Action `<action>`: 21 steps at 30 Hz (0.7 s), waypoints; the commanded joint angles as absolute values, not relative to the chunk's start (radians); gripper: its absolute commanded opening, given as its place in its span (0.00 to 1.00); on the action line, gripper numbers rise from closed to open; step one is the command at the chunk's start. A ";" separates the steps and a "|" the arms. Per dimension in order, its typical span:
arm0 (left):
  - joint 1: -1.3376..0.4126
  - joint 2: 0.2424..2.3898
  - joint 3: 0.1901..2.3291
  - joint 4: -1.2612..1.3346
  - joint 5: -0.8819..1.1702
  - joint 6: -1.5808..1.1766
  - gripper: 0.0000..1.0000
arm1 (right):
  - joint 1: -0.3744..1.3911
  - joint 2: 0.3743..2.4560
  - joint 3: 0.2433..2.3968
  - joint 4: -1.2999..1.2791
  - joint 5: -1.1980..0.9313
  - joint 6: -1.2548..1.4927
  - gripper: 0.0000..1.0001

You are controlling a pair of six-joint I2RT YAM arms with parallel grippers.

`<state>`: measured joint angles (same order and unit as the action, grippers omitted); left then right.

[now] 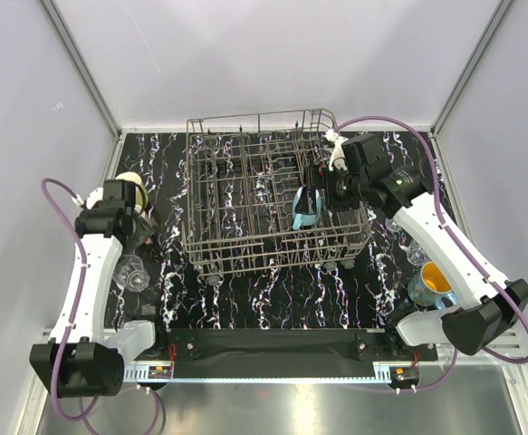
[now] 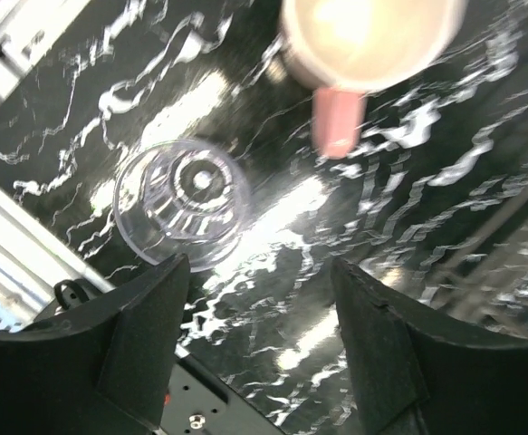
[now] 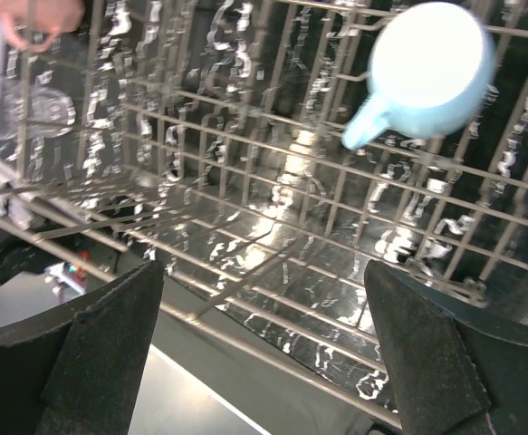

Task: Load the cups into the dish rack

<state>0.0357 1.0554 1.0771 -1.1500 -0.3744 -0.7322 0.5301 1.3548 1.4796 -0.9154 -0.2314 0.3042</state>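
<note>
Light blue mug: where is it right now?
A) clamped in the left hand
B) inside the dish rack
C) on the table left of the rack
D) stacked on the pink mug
B: the light blue mug sits among the wires of the dish rack, clear of the open right hand, which holds nothing.

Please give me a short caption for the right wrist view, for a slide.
Open right gripper above the dish rack, light blue mug inside.

From above: one dish rack (image 1: pixel 245 256), three mugs (image 1: pixel 307 207), two clear glasses (image 1: pixel 129 272).
</note>
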 commanded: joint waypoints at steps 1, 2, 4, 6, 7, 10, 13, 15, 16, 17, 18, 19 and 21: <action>0.044 1.048 1.005 -1.060 -0.400 -0.744 0.67 | 0.537 1.328 1.483 -0.868 -0.307 0.287 1.00; 0.044 1.054 0.976 -1.052 -0.414 -0.742 0.66 | 0.535 1.328 1.482 -0.867 -0.313 0.287 1.00; 0.044 1.071 0.953 -1.032 -0.419 -0.727 0.63 | 0.537 1.322 1.474 -0.859 -0.316 0.287 1.00; 0.044 1.083 0.924 -1.009 -0.431 -0.715 0.62 | 0.537 1.316 1.468 -0.851 -0.325 0.290 1.00; 0.044 1.089 0.916 -1.005 -0.437 -0.709 0.62 | 0.535 1.310 1.459 -0.845 -0.327 0.290 1.00; 0.045 1.111 0.885 -0.983 -0.452 -0.681 0.61 | 0.537 1.305 1.450 -0.841 -0.331 0.290 1.00; 0.045 1.120 0.884 -0.957 -0.451 -0.670 0.61 | 0.537 1.307 1.448 -0.838 -0.331 0.290 1.00; 0.046 1.138 0.877 -0.948 -0.462 -0.670 0.59 | 0.537 1.307 1.448 -0.839 -0.333 0.290 1.00; 0.045 1.153 0.873 -0.943 -0.463 -0.669 0.57 | 0.537 1.305 1.447 -0.839 -0.334 0.288 1.00; 0.048 1.161 0.865 -0.940 -0.465 -0.669 0.57 | 0.535 1.304 1.447 -0.838 -0.331 0.288 1.00; 0.048 1.169 0.864 -0.937 -0.465 -0.667 0.57 | 0.537 1.304 1.445 -0.841 -0.325 0.287 1.00; 0.048 1.178 0.865 -0.937 -0.462 -0.667 0.57 | 0.537 1.302 1.445 -0.838 -0.321 0.287 1.00; 0.054 1.186 0.861 -0.919 -0.448 -0.666 0.57 | 0.537 1.299 1.443 -0.839 -0.310 0.287 1.00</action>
<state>0.0429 1.1763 0.8726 -0.9768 -0.4232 -0.6785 0.5301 1.3304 1.4414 -0.8787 -0.3084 0.3023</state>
